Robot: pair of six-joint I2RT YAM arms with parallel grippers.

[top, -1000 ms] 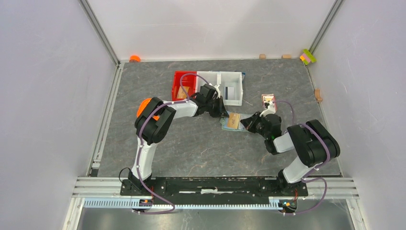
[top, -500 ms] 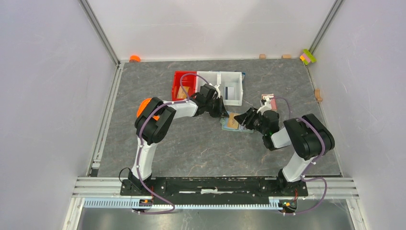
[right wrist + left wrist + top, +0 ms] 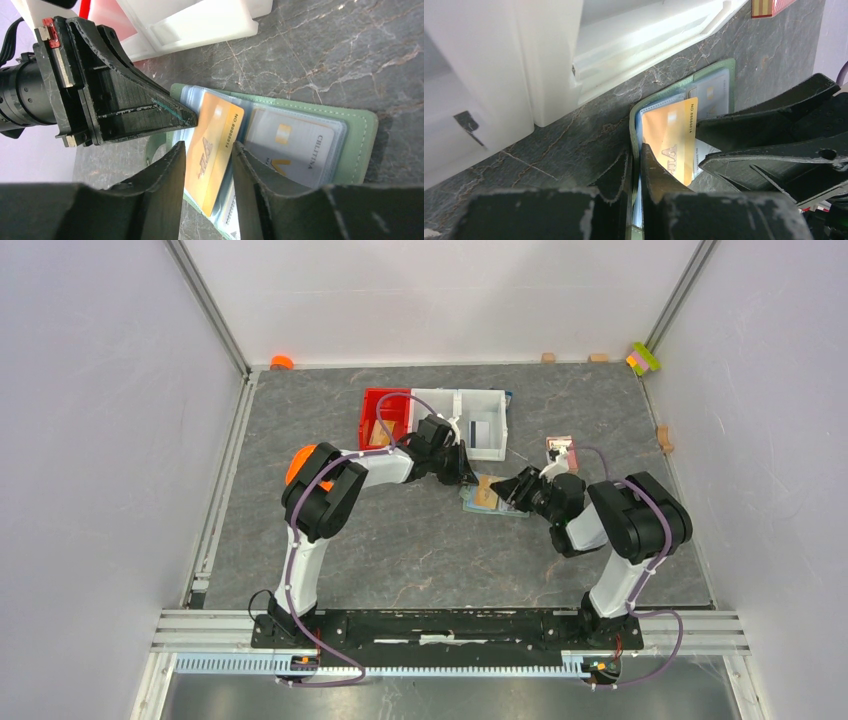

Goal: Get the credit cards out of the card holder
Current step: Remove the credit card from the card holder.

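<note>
The grey marbled tabletop [image 3: 400, 540] runs under both arms, with the white bin [image 3: 200, 25] just behind the work. My right gripper [image 3: 207, 150] stands partly open, one finger either side of the tan-gold credit card [image 3: 220, 125], which tilts up out of its pocket. I can't tell whether either pad touches it, and nothing is clamped yet. Just beside it, the left gripper [image 3: 636, 160] is almost closed, pinching the edge of the open sage-green card holder [image 3: 360, 150] and pinning it to the table. Further out, a pale grey card [image 3: 295, 145] lies flat in the holder's other pocket. To do this step well, I'd close squarely on the gold card's raised end, well past its edge. Then I'd draw along the line of the pocket rather than straight up, with the left pinch firm so the holder doesn't follow.
</note>
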